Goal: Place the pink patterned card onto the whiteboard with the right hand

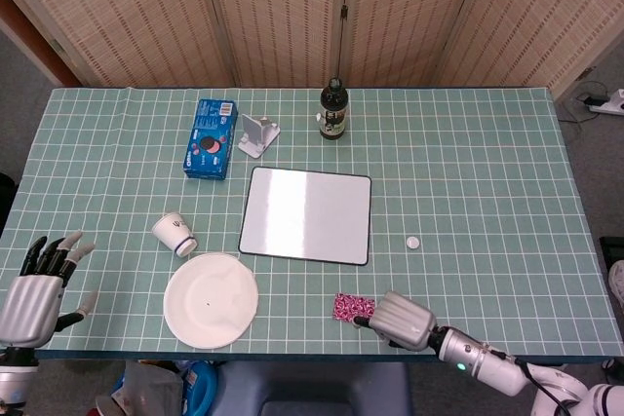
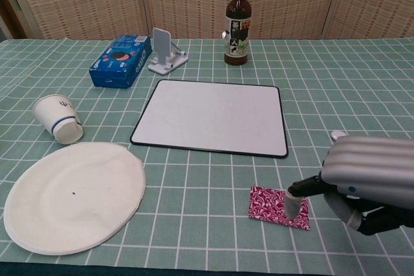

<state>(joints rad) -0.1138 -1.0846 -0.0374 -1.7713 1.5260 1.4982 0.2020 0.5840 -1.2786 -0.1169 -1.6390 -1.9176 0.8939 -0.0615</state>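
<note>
The pink patterned card (image 1: 349, 306) (image 2: 272, 205) lies flat on the green grid table, near the front edge and just in front of the whiteboard (image 1: 307, 213) (image 2: 213, 116). My right hand (image 1: 402, 321) (image 2: 365, 183) hovers at the card's right end, one fingertip (image 2: 295, 205) reaching down over its right part; whether it touches is unclear. It holds nothing. My left hand (image 1: 37, 294) hovers at the table's front left corner with fingers spread, far from the card and seen only in the head view.
A white paper plate (image 1: 211, 300) (image 2: 68, 195) and a tipped paper cup (image 1: 175, 234) (image 2: 58, 119) lie left of the card. A blue box (image 1: 212, 137), white stand (image 1: 257, 133) and dark bottle (image 1: 333, 110) stand behind the whiteboard. A small white disc (image 1: 413, 242) sits right of it.
</note>
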